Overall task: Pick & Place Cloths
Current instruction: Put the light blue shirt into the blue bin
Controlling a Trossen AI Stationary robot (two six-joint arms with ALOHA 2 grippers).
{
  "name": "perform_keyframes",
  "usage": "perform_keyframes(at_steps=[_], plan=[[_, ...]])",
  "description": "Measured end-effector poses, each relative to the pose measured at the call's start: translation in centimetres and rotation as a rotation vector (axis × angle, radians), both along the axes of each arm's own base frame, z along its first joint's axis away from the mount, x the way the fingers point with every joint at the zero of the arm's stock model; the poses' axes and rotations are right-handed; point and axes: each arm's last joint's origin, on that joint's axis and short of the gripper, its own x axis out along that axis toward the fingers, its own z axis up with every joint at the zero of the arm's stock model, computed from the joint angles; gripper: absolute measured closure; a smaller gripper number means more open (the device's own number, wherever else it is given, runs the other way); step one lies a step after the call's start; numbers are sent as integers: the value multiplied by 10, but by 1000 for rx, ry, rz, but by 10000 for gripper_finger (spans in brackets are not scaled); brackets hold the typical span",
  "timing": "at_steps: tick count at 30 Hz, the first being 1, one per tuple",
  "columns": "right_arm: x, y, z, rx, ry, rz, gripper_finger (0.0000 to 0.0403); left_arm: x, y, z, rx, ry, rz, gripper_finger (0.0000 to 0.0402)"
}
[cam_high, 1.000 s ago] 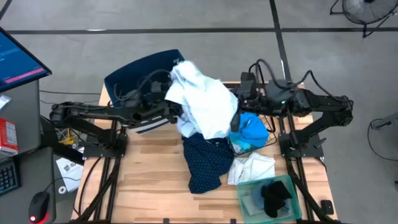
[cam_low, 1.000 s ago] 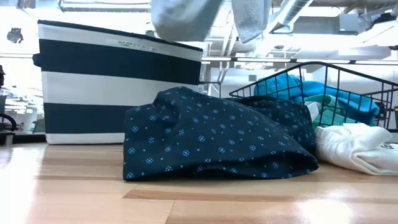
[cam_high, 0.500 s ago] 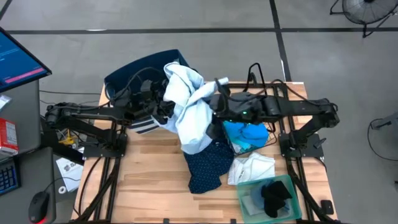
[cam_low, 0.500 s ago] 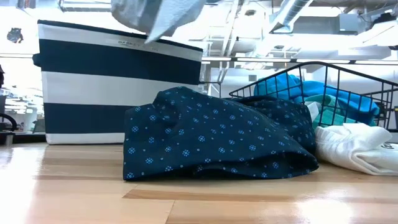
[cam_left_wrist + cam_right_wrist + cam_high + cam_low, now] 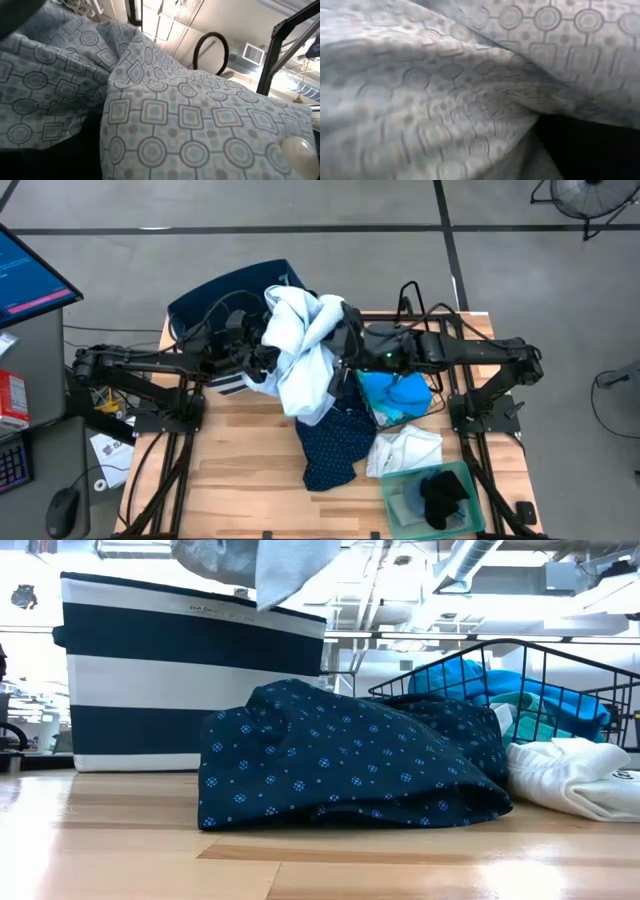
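Observation:
A pale blue patterned cloth (image 5: 300, 345) hangs bunched in the air between my two grippers, beside the striped navy bin (image 5: 215, 300). Its lower end (image 5: 270, 565) dangles at the height of the bin's rim. My left gripper (image 5: 265, 355), open, is beneath the cloth's left part. My right gripper (image 5: 345, 345) is at the cloth's right side, and the cloth (image 5: 445, 100) fills its wrist view. A dotted navy cloth (image 5: 328, 442) lies heaped on the table. My left gripper is beneath the left part of the pale blue cloth (image 5: 190, 115), which lies draped over it. The cloth hides the fingers, so where they touch it cannot be told. The cloth hangs slack, clear of the table.
A wire basket (image 5: 560, 670) on the right holds a turquoise cloth (image 5: 400, 395). A white cloth (image 5: 405, 450) lies in front of it. A green tray (image 5: 470, 480) at the near right holds a black cloth (image 5: 440, 495). Bare wood at the near left.
My right gripper has gone toward the table's left and down, toward the bin, carrying the pale blue cloth along. The cloth, spread wide a second ago, is now gathered into a narrower bunch next to the bin, and its hanging end has shifted left.

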Motion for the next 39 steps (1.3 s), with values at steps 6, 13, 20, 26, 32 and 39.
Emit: perform_keyframes(at_steps=[6,13,20,26,32,39], plan=[[15,2,6,2,-134,91,28,0,-1,0,-10,1,-25,78],[37,-4,-17,93,-99,100,53,1,-1,-1,1,15,-54,78],[42,-2,-13,65,-78,156,267,2,-2,-3,-28,33,-100,78],[34,-1,3,39,-83,216,376,2,-3,-2,-63,30,-150,78],[19,-3,33,37,-130,212,376,-12,-4,4,-46,60,-165,78],[7,-17,63,20,-229,178,377,-45,-2,9,-1,217,-105,78]])
